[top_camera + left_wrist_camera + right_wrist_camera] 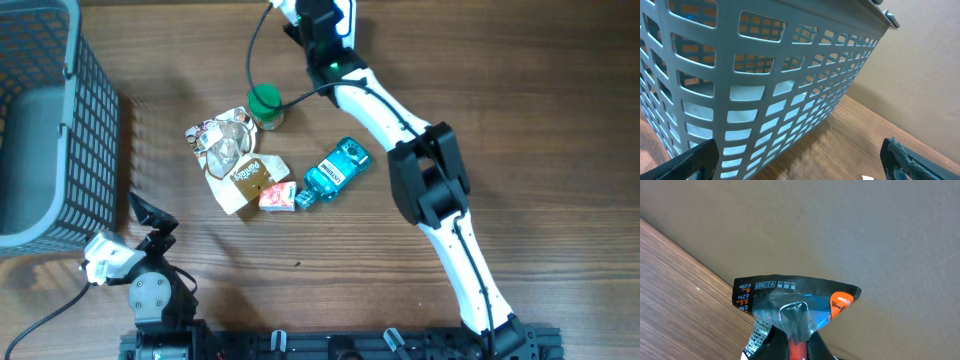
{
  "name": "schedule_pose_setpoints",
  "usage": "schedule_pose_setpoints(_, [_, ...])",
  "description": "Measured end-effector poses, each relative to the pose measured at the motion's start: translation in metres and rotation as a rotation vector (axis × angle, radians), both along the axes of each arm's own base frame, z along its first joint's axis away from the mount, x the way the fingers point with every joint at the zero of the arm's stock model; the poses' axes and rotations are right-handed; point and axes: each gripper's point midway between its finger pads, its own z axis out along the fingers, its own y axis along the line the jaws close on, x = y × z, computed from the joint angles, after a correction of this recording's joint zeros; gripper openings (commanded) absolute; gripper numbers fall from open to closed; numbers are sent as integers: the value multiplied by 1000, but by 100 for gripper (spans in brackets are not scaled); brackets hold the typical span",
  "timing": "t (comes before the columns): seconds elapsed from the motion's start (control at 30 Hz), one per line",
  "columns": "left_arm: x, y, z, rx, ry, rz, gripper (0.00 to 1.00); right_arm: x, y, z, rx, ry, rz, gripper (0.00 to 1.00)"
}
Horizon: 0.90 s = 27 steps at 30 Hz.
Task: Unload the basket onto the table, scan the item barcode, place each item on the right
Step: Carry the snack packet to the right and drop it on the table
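Observation:
The item is a clear plastic packet (790, 300) with a black printed strip and an orange label, and my right gripper (799, 347) is shut on its crumpled lower end. I cannot make out a barcode on the side that shows. In the overhead view the right gripper (303, 16) is stretched to the table's far edge, and the packet itself is hard to pick out there. My left gripper (800, 170) stands wide open with nothing between its fingers. It sits at the front left (150, 218), facing the basket.
A grey-blue mesh basket (40, 120) fills the left side, close in front of the left wrist (765, 75). Mid-table lie a green-capped jar (265, 103), crumpled snack packets (235, 160), a small red pack (277, 197) and a teal bottle (335, 170). A black cable (252, 60) loops nearby.

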Motion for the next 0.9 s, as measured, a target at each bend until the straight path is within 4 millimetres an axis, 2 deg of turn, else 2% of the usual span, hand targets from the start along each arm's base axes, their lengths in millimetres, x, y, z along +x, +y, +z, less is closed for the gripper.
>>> schedule_pose_setpoints(0.1, [0, 0, 0, 0, 0, 0, 100, -7, 4, 4, -36, -15, -43, 5])
schedule_pose_setpoints(0.17, [0, 0, 0, 0, 0, 0, 100, -10, -3, 18, -47, -34, -105, 5])
schedule_pose_setpoints(0.27, [0, 0, 0, 0, 0, 0, 100, -16, -38, 77, -23, -103, -271, 5])
schedule_pose_setpoints(0.33, [0, 0, 0, 0, 1, 0, 100, -29, -74, 121, 10, -118, -402, 5])
schedule_pose_setpoints(0.37, [0, 0, 0, 0, 0, 0, 100, -41, -102, 148, 36, -120, -498, 5])
schedule_pose_setpoints(0.4, [0, 0, 0, 0, 0, 0, 100, -50, -124, 165, 61, -115, -562, 5])
schedule_pose_setpoints(0.43, [0, 0, 0, 0, 0, 0, 100, -60, -144, 172, 63, -90, -618, 5])
schedule_pose_setpoints(0.47, [0, 0, 0, 0, 1, 0, 100, -85, -192, 173, 38, 3, -741, 5])
schedule_pose_setpoints(0.5, [0, 0, 0, 0, 1, 0, 100, -98, -229, 178, 67, 19, -845, 5])
schedule_pose_setpoints(0.57, [0, 0, 0, 0, 1, 0, 100, -116, -288, 165, 87, 84, -998, 5])
schedule_pose_setpoints(0.6, [0, 0, 0, 0, 0, 0, 100, -129, -321, 151, 93, 137, -1087, 5])
schedule_pose_setpoints(0.63, [0, 0, 0, 0, 1, 0, 100, -137, -346, 141, 112, 163, -1154, 5])
schedule_pose_setpoints(0.67, [0, 0, 0, 0, 1, 0, 100, -148, -384, 124, 154, 203, -1257, 5])
schedule_pose_setpoints(0.73, [0, 0, 0, 0, 1, 0, 100, -169, -446, 100, 276, 236, -1428, 5])
schedule_pose_setpoints(0.8, [0, 0, 0, 0, 1, 0, 100, -188, -498, 81, 388, 252, -1555, 5])
schedule_pose_setpoints(0.9, [0, 0, 0, 0, 1, 0, 100, -220, -561, 42, 523, 290, -1707, 5])
